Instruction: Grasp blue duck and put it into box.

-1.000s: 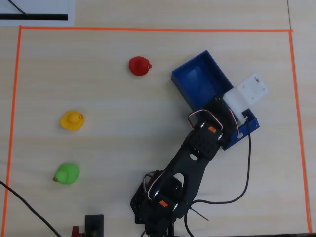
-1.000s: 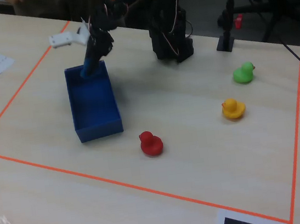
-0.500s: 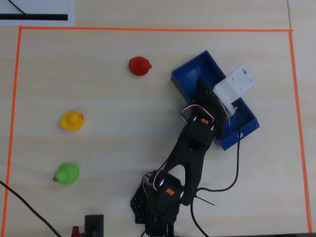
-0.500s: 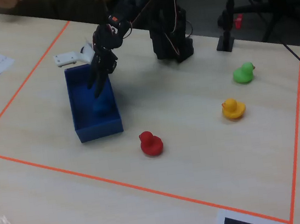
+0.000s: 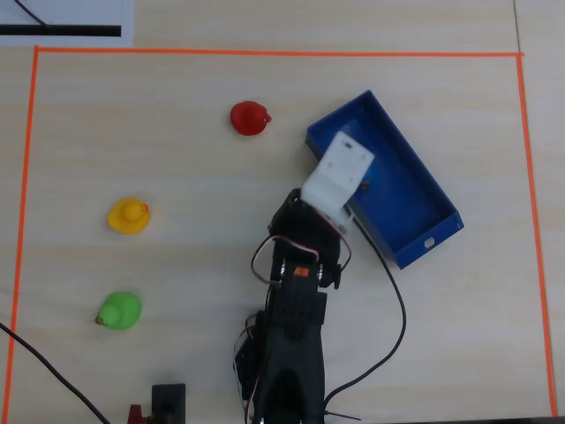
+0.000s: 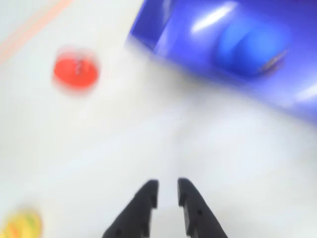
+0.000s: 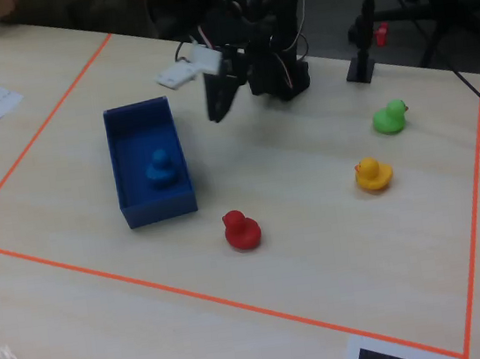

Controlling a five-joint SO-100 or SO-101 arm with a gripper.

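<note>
Pale wooden surface (image 5: 177,265) with orange tape border carries, in the overhead view, a long dark-blue low-walled box (image 5: 415,190); the arm's white wrist overhangs its edge, hiding a small part of the inside. Red duck (image 5: 250,117), yellow duck (image 5: 129,215) and green duck (image 5: 119,311) sit well apart.

Blurred wrist view: the black claw (image 6: 167,193) looks nearly clenched, empty; a rounded blue duck (image 6: 252,47) lies inside the box (image 6: 163,34).

Fixed view: the blue duck (image 7: 161,169) sits in the box (image 7: 122,159), the claw (image 7: 219,102) raised beside it.
</note>
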